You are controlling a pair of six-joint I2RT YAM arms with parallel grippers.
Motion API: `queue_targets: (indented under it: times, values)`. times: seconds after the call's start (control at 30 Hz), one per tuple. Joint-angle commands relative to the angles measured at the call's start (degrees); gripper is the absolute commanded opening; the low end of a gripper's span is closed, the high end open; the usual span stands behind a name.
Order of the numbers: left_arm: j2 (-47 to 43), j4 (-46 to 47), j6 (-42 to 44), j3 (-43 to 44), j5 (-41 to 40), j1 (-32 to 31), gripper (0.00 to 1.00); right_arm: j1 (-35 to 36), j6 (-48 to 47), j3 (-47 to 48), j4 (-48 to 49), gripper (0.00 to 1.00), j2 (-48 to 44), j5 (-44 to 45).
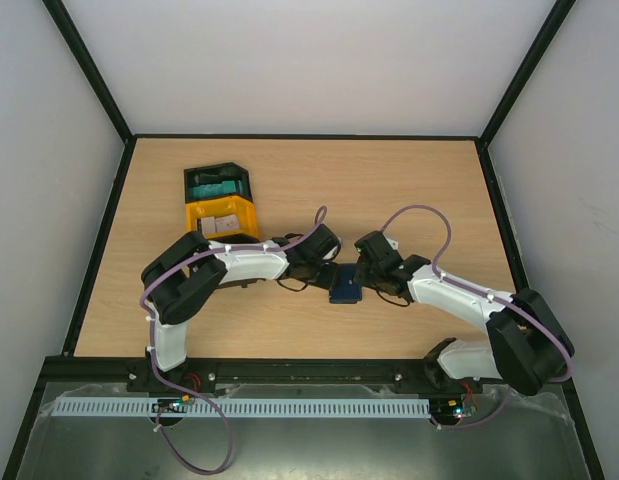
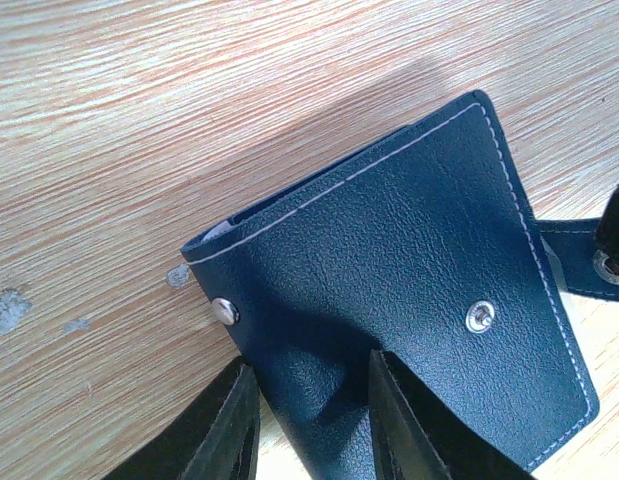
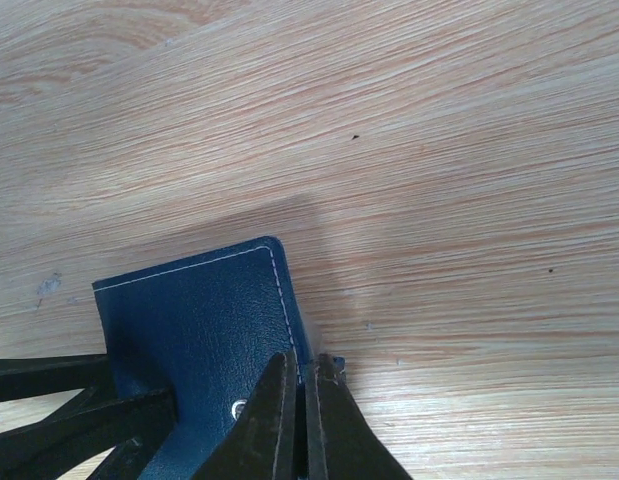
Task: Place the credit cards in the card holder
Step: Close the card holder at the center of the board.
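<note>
The left arm (image 1: 249,262) and right arm (image 1: 454,292) bend inward; left hand (image 2: 311,425) half-spread, right hand (image 3: 301,420) pinched tight

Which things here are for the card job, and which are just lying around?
For the job: card holder, held by right claw; credit cards in the yellow tray.
Lying about: black tray.

Pale wood-grain laminate bench (image 1: 289,180), boxed in by plain whitish-grey walls (image 1: 309,60) and thin black frame bars (image 1: 89,70); even, soft light, faint shadows.
</note>
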Motion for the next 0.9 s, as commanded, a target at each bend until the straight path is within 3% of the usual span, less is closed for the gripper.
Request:
queue_targets:
  times: [0.0, 0.23, 0.87]
  values:
    - [5.6, -11.0, 0.4, -4.3, -6.5, 0.4, 0.31, 0.3, -0.6, 0.6, -0.2, 0.02, -1.2, -0.9]
    - [5.0, -10.3, -0.3, -4.7, -5.8, 0.9, 0.32, 0.3, -2.7, -0.8, 3.0, 0.02, -0.9, -6.8]
    - [3.8, -7.0, -0.8, -7.0, -2.3, 2.6, 0.28, 0.4, -4.1, -2.1, 7.6, 0.02, 4.0, -10.9]
